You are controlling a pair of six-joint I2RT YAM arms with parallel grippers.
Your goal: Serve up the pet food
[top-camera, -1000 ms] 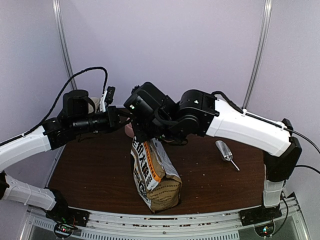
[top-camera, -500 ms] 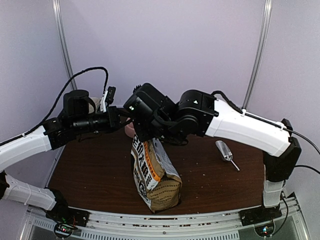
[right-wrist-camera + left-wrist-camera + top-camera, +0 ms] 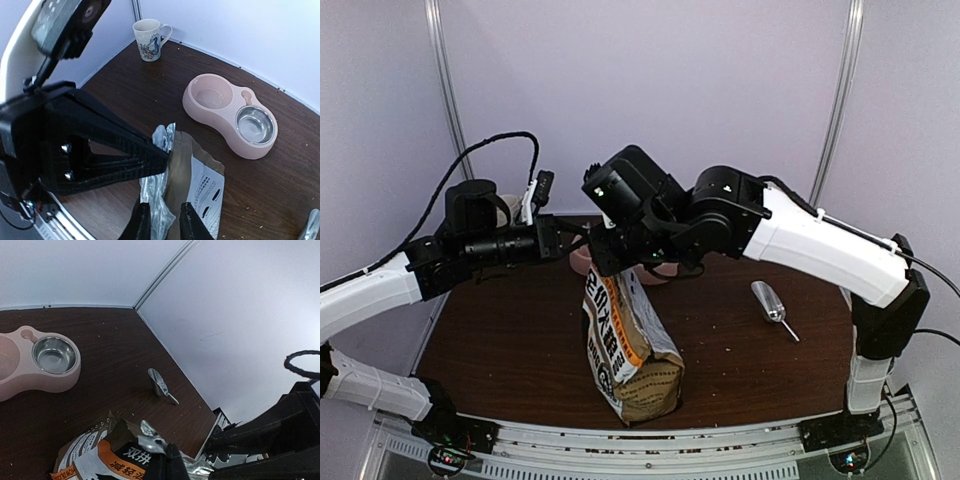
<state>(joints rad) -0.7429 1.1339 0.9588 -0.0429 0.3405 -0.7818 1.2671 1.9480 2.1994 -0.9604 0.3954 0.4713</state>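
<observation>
The tan paper bag (image 3: 625, 345) stands upright mid-table, its top torn open with silver foil lining showing. The pet food is hidden; no kibble heap shows. My left gripper (image 3: 570, 240) is shut on the bag's foil top edge, as the left wrist view (image 3: 170, 462) shows. My right gripper (image 3: 165, 225) is open, hovering just above the bag (image 3: 205, 190), with the foil lip between its spread fingers (image 3: 141, 220). The pink double bowl (image 3: 230, 115) lies beyond the bag with both wells empty; it also shows in the left wrist view (image 3: 40, 365).
A metal scoop (image 3: 772, 303) lies on the table right of the bag, also in the left wrist view (image 3: 160, 384). A patterned mug (image 3: 148, 32) stands at the far left corner. Small crumbs dot the brown table (image 3: 510, 340). Purple walls close in behind.
My right arm has shifted only a little, its gripper still at the bag's top. The left arm and the bag have stayed put.
</observation>
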